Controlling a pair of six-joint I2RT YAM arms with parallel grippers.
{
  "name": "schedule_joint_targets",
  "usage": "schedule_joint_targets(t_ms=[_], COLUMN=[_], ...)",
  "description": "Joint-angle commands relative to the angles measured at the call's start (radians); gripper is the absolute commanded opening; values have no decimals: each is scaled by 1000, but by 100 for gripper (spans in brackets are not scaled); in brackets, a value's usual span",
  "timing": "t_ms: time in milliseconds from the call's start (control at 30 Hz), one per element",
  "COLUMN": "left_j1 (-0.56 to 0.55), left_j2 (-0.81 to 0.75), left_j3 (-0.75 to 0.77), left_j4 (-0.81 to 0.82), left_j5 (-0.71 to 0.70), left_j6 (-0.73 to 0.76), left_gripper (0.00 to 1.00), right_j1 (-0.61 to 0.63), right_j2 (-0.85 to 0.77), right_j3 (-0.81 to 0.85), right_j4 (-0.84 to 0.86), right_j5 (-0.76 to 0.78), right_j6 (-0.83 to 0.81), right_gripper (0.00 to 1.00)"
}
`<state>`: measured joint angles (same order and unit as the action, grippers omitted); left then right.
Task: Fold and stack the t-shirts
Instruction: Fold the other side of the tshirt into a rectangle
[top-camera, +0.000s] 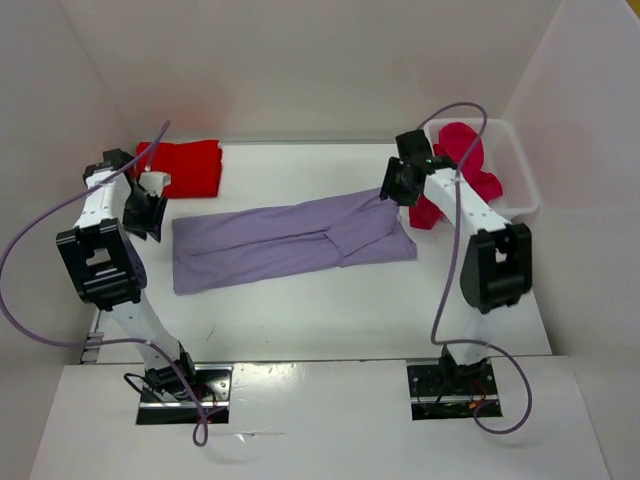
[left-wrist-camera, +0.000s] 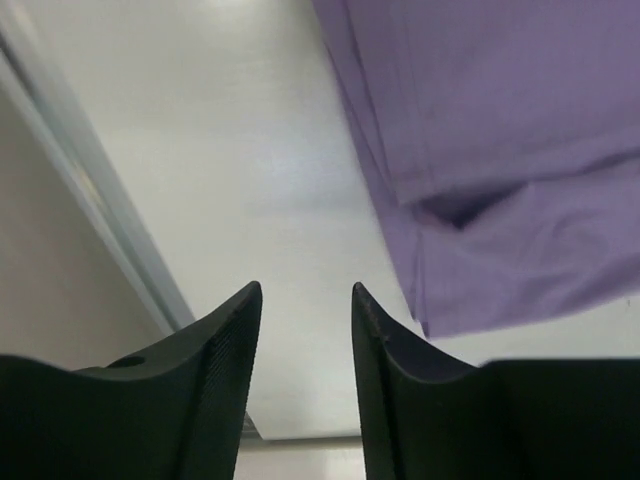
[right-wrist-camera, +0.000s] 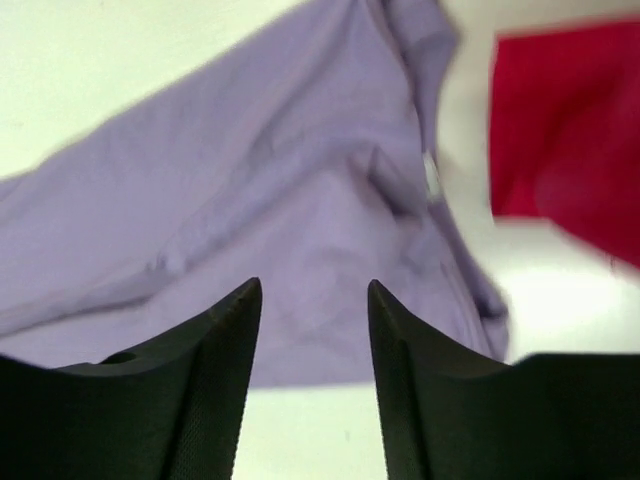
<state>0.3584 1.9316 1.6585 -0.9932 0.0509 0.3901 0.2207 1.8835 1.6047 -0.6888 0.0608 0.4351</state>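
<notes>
Parted and empty at left gripper, lavender t-shirt right of jaws. Parted at right gripper, same shirt beyond.

Table: lavender t-shirt, red t-shirt, bin

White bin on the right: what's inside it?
A crimson t-shirt lies bunched in the white bin, part spilling over its rim. Anything beneath the cloth is hidden.
</notes>
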Motion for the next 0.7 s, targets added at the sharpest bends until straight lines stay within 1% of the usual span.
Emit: schedule_joint_targets(t_ms=[0,33,67,100,133,167,267,367,433,500,567,600,667], left_j1=[-7,-19,-19,-45,-45,-58,-58,-58,-67,-67,-76,-76,-85], left_j2=[-101,-121,-153,-166,-175,-175,-175,-175,-164,-155,-155,-145,-123], left_j3=[-152,-205,-308,-353,-388,-429,-439,-460,-471,-485,-511,-511,-520], left_j4=[-84,-84,-72,-47,-36,-27,5,43,57,71,111,122,146], left_j5=[24,15,4,-9,-19,-19,-6,-6,-6,-6,-6,-6,-26], left_j6=[41,41,50,50,50,50,27,9,0,0,-10,-10,-10], left_gripper=[49,51,53,54,54,54,54,58,59,59,59,59,44], right_j1=[8,8,8,8,8,8,-3,-27,-46,-70,-70,-79,-90], right_j2=[-187,-210,-239,-239,-239,-224,-158,-107,-95,-84,-75,-75,-86], right_j3=[-178,-222,-306,-342,-398,-417,-442,-451,-462,-489,-508,-534,-577], right_j4=[3,-9,-9,-9,-9,6,50,101,121,132,132,144,155], right_j5=[92,93,93,93,83,83,83,70,70,33,11,-1,-45], right_j6=[63,97,108,119,128,142,165,177,186,186,186,186,197], right_gripper=[54,57,63,63,65,68,68,69,69,69,65,58,47])
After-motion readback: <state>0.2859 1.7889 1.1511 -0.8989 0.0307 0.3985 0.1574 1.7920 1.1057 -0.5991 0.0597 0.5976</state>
